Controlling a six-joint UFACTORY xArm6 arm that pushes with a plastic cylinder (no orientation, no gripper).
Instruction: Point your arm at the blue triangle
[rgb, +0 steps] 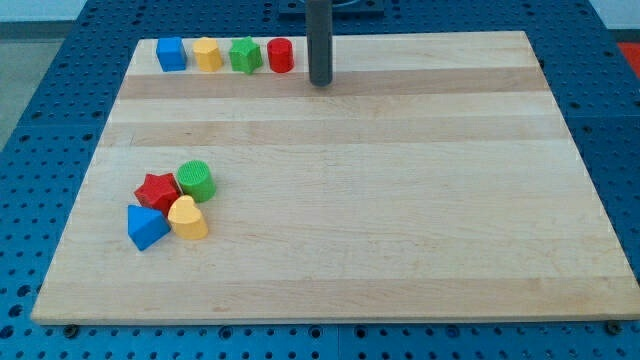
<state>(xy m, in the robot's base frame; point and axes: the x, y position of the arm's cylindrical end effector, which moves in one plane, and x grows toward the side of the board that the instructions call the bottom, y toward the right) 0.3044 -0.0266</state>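
The rod is hanging down at the view's top, its tip (320, 82) resting bare on the wooden board (400, 200) with nothing against it, just to the view's right of the red cylinder (280, 55) that is ending a row with the green block (245, 55), yellow block (207, 54) and blue cube (171, 54). The blue triangle (146, 227) is sitting well apart from the tip, toward the view's lower left, touching the yellow heart (187, 218) on its right and the red star (157, 190) above it; the green cylinder (196, 180) is lying beyond those. The triangle is looking small, light and hard, likely to be sliding at the slightest nudge, so there is nothing to grasp: its free lower-left face is offering the cleanest approach for pointing.
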